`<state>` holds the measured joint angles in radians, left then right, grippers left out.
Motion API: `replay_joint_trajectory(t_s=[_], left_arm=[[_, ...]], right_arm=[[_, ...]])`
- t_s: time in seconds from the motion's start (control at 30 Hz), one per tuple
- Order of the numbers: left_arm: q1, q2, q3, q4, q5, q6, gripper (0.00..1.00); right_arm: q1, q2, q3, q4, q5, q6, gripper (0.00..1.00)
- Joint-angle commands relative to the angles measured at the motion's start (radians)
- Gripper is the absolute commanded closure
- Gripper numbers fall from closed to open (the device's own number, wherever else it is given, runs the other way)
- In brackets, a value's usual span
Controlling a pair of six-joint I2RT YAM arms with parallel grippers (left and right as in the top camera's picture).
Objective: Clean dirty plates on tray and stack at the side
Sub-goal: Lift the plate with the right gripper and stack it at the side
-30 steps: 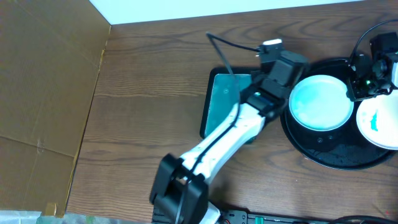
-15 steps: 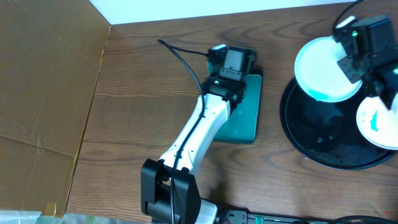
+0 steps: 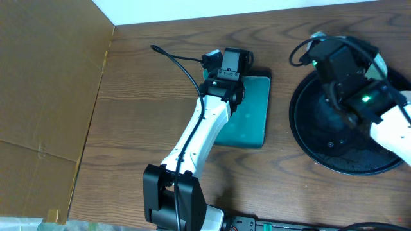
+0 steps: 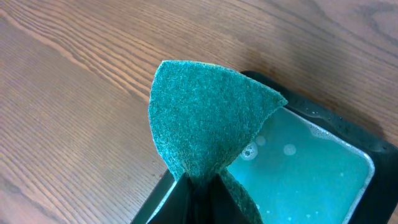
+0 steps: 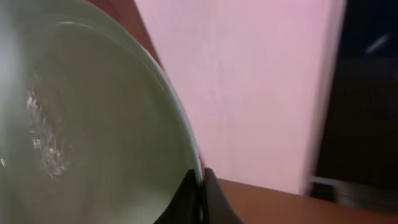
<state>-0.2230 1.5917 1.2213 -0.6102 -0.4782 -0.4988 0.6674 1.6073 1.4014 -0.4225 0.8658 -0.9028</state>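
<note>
The round black tray (image 3: pixel 321 144), raised-rimmed and glossy with wet droplets, lies flat at the right side of the counter (image 3: pixel 160 96), while one pale, wet-glossed plate (image 5: pixel 93 124) is pinched at its rim between the right fingers (image 5: pixel 216 202).

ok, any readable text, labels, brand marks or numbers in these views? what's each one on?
None: no legible text in any view.
The cardboard, teal tray, scrub pad, plate and black tray carry no visible print.
The right arm shows only a green light, not a character.
</note>
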Motion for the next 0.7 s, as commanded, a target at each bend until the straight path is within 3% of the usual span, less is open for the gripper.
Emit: replay_joint_trajectory(t_s=[0.0, 0.17, 0.27, 0.37, 0.43, 0.6, 0.67], left_arm=[[0.004, -0.008, -0.003, -0.005, -0.020, -0.015, 0.93], [0.004, -0.008, -0.003, -0.009, -0.020, -0.015, 0.93], [0.004, -0.008, -0.003, -0.010, -0.020, -0.016, 0.93], [0.004, -0.008, -0.003, -0.011, -0.019, -0.038, 0.93], [0.004, -0.008, -0.003, -0.011, -0.019, -0.038, 0.93], [0.004, -0.008, -0.003, -0.011, -0.019, -0.038, 0.93], [0.004, -0.008, -0.003, -0.011, -0.019, -0.038, 0.93]], right_arm=[[0.027, -0.012, 0.007, 0.015, 0.156, -0.151, 0.99], [0.035, -0.012, 0.007, 0.024, 0.199, -0.221, 0.99], [0.027, -0.012, 0.006, -0.015, 0.156, -0.124, 0.99], [0.004, -0.011, 0.005, -0.219, -0.117, 0.053, 0.99], [-0.028, 0.000, 0.002, -0.306, -0.305, 0.087, 0.99], [-0.149, 0.003, 0.003, -0.132, -0.236, 0.264, 0.99], [-0.221, 0.003, 0.003, -0.059, -0.302, 0.356, 0.99]])
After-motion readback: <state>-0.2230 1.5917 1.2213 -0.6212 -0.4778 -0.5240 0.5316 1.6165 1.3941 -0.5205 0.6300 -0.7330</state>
